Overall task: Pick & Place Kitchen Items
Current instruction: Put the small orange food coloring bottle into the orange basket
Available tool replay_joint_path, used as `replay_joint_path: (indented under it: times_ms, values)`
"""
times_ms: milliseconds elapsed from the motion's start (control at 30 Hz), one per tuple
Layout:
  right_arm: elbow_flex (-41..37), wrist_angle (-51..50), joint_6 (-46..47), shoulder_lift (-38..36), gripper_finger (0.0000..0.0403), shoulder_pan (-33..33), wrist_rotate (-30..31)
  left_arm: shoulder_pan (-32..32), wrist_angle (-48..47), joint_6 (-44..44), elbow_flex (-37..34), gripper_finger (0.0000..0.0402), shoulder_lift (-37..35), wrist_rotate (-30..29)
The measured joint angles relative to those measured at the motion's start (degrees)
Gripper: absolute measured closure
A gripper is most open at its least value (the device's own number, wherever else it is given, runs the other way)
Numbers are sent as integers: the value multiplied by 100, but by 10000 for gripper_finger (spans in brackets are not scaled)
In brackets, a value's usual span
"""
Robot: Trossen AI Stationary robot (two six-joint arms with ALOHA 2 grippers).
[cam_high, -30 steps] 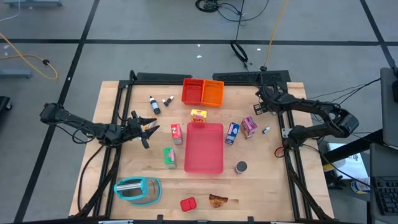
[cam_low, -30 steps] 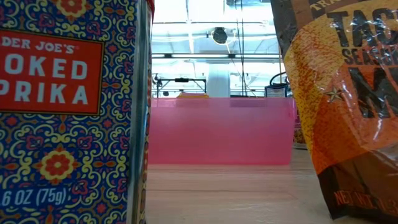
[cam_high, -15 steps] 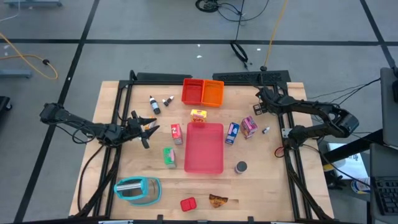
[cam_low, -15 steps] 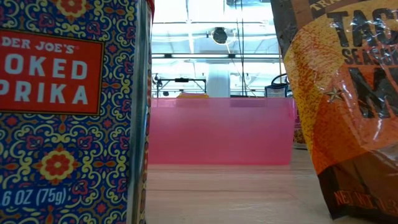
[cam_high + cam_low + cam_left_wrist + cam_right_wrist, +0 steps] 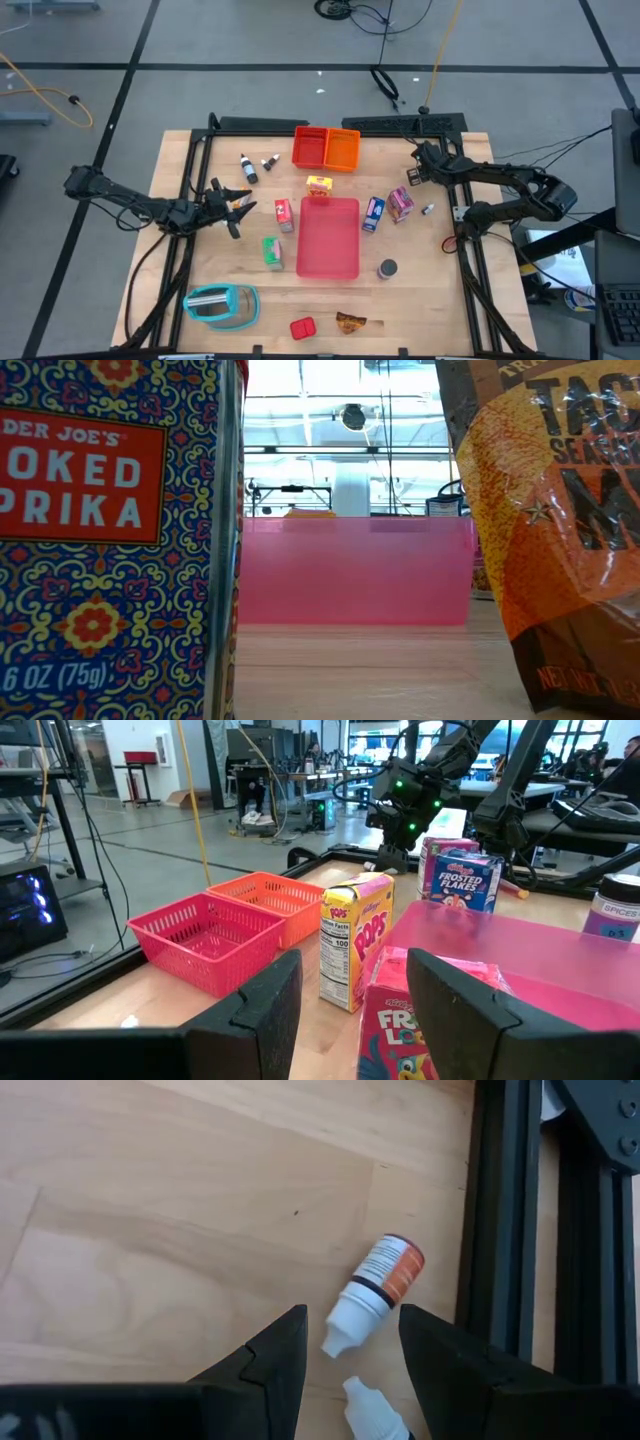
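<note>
My left gripper (image 5: 232, 207) stands open at the table's left, pointing level toward the red box (image 5: 410, 1020), which it does not touch. Beyond it stand the yellow box (image 5: 355, 940), the blue box (image 5: 465, 880) and the pink box (image 5: 401, 203). My right gripper (image 5: 414, 170) hangs open at the far right and slants down over a small bottle (image 5: 375, 1295) with an orange label, which lies on its side on the wood. Its fingers (image 5: 280, 1350) are above the bottle, apart from it. A second small white piece (image 5: 375, 1420) lies nearby.
The pink tray (image 5: 328, 237) lies mid-table, with the red bin (image 5: 310, 147) and the orange bin (image 5: 342, 150) at the far edge. Two dark bottles (image 5: 247, 170), a green box (image 5: 272, 252), a grey can (image 5: 387, 268), a red tin (image 5: 110, 540), a brown packet (image 5: 550, 510) and a teal object (image 5: 220, 305) lie around. Black frame rails (image 5: 500, 1230) border the table.
</note>
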Motion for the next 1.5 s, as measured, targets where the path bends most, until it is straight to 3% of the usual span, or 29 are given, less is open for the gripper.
replay_joint_path:
  times_ms: [733,1500]
  values:
    - [-184,683,602,151,250,14,73,1,0,114,-1,217,-1,-1]
    - [-523,1357,2110,291,250,35,433,2,-7,288,-1,217,-1,-2]
